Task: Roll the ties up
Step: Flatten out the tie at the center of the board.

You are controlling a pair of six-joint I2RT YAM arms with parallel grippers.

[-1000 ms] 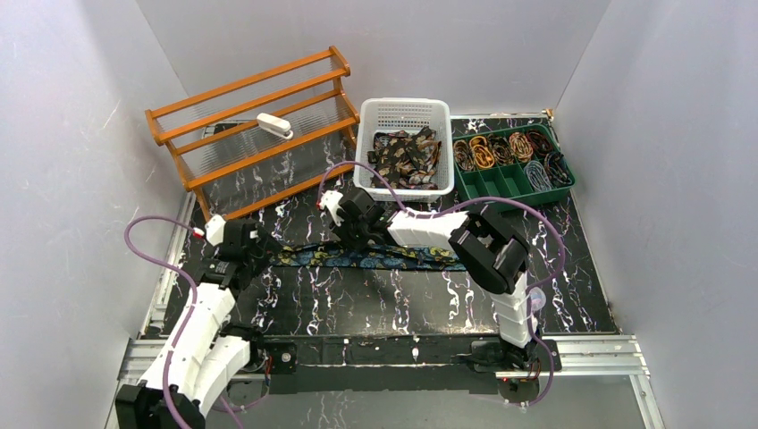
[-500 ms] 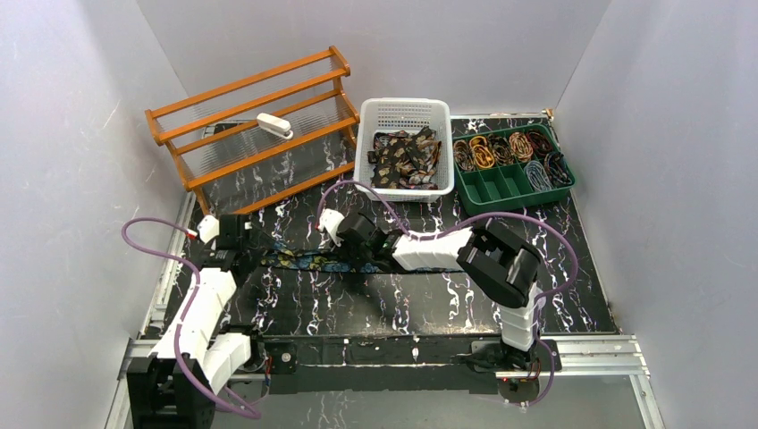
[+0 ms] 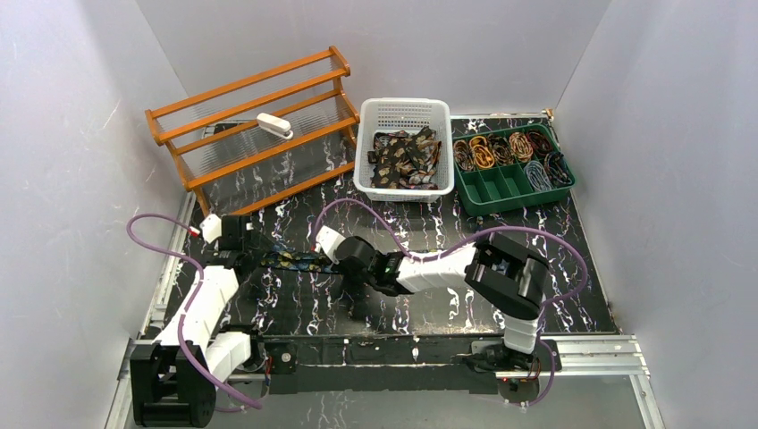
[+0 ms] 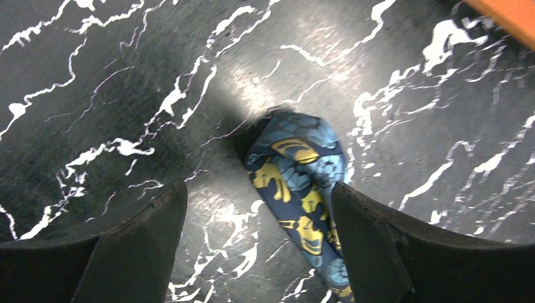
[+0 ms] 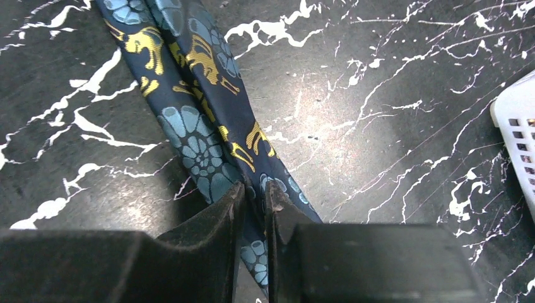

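Note:
A dark blue tie with teal and gold paisley lies on the black marbled table between my two grippers. My left gripper stands open over its folded end, one finger on each side, the tie lying close to the right finger. In the left wrist view, that gripper hovers just above the table. My right gripper is shut on the doubled tie, pinching it at the fingertips. From above, this gripper sits right of the left one. Its forearm hides the rest of the tie.
A white basket at the back holds several brown patterned ties. To its right a green tray holds coiled cords. A wooden rack with a white object stands back left. Purple cables loop over both arms.
My right gripper has travelled nearer along the table with the tie. The left gripper has moved slightly left and its jaws have narrowed a little.

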